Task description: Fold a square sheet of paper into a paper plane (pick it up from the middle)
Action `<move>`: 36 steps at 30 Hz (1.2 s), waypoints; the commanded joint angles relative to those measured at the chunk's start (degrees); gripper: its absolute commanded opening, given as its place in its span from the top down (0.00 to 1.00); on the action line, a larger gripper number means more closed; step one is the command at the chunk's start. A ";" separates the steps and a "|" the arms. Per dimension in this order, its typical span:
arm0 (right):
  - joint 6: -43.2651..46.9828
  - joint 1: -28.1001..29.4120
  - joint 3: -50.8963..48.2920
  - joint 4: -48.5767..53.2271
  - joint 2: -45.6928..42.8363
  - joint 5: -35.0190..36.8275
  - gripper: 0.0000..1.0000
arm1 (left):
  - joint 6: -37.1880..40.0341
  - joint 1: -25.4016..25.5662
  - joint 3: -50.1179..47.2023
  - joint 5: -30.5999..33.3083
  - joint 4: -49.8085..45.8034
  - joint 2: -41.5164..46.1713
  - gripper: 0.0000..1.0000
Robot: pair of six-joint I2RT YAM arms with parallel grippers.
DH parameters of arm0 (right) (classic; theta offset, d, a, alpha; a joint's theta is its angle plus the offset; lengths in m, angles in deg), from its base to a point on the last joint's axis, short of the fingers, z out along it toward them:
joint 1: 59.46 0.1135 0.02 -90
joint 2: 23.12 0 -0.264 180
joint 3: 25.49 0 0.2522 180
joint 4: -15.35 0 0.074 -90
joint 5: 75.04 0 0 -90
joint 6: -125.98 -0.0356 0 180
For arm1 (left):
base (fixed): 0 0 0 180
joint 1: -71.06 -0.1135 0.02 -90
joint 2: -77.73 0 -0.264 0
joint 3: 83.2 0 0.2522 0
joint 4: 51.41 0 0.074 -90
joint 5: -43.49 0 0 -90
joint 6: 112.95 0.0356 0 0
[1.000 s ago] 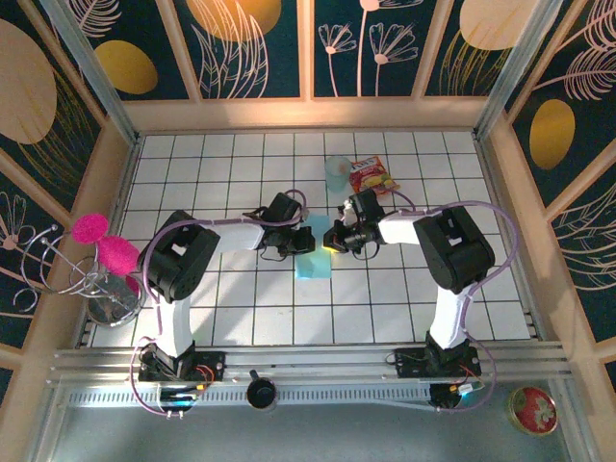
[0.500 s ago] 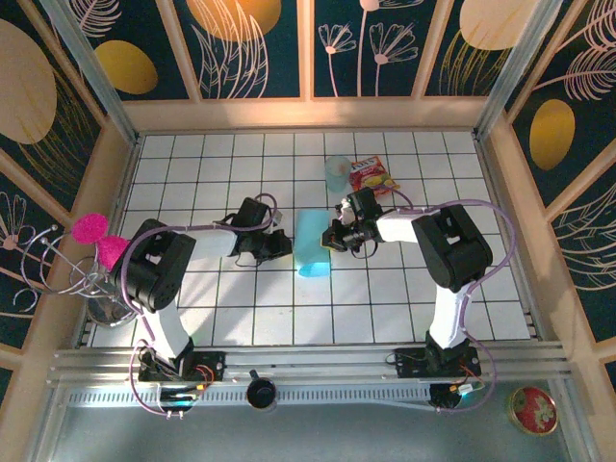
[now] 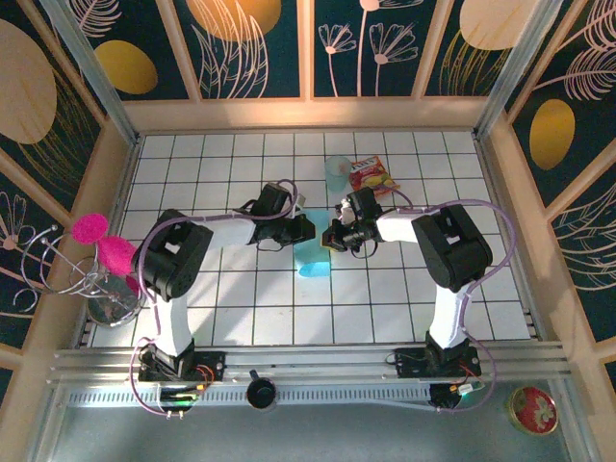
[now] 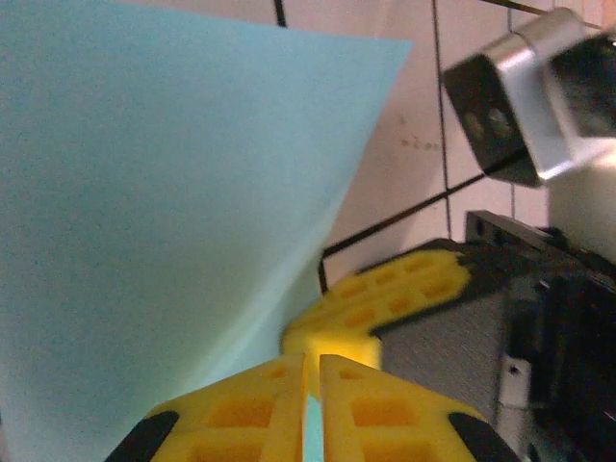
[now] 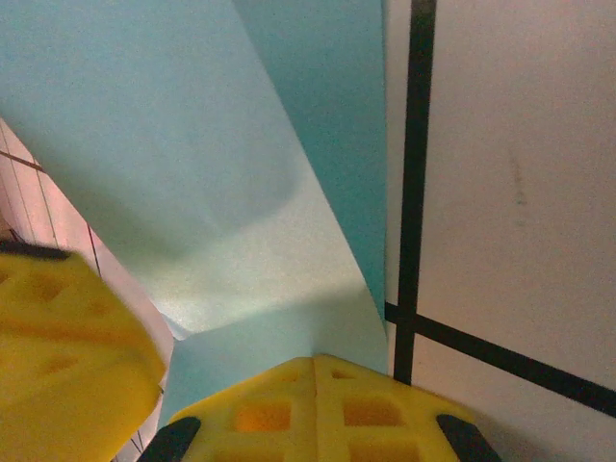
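- Two arms are meeting over the middle of the tiled counter (image 3: 241, 308), with the square sheet of paper (image 3: 312, 258) lying between their tips.
- Seen from above, the paper is showing as a narrow teal band, its far end tucked between the two tools.
- The left tool (image 3: 304, 229) is hovering over the paper's left edge; from its wrist camera, the left tool (image 4: 313, 361) is holding its yellow fingers almost together over a thin sliver of the teal paper (image 4: 144, 192).
- The right tool (image 3: 330, 237) is sitting at the paper's right edge, fully clenched; in its wrist view the paper (image 5: 192, 144) is running down into the tip of the tool (image 5: 313, 366), one flap lifting off the tiles.
- A pale blue cup (image 3: 337, 173) and a red-and-yellow snack packet (image 3: 372, 176) are standing just beyond the tools, apart from the paper.
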 commanded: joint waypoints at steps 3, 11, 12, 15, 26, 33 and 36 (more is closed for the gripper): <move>2.37 -0.85 -3.60 9.36 6.70 16.94 0.95 | 0.28 -1.30 0.10 -0.01 -0.03 -3.89 0.88; 2.94 -1.62 -4.15 9.95 7.04 18.41 0.95 | 2.70 -7.33 -4.96 2.78 -0.69 -3.20 0.88; 3.02 -1.73 -4.15 9.96 7.00 18.42 0.95 | 3.31 -8.31 -5.21 3.23 -1.37 -2.81 0.88; 3.11 -1.82 -4.17 9.93 6.80 18.42 0.95 | 4.12 -11.35 -6.92 2.85 -2.03 -0.66 0.87; 2.98 -1.91 -3.77 9.76 6.66 17.89 0.95 | 0.40 -6.50 -2.26 -1.37 0.70 3.95 0.87; 2.84 -1.91 -3.63 9.84 7.21 17.80 0.95 | -2.22 -3.61 0.69 -2.15 3.07 -1.54 0.87; 3.02 -1.91 -3.55 10.04 7.22 18.05 0.95 | 0.01 -3.69 2.72 1.32 -0.89 -3.44 0.87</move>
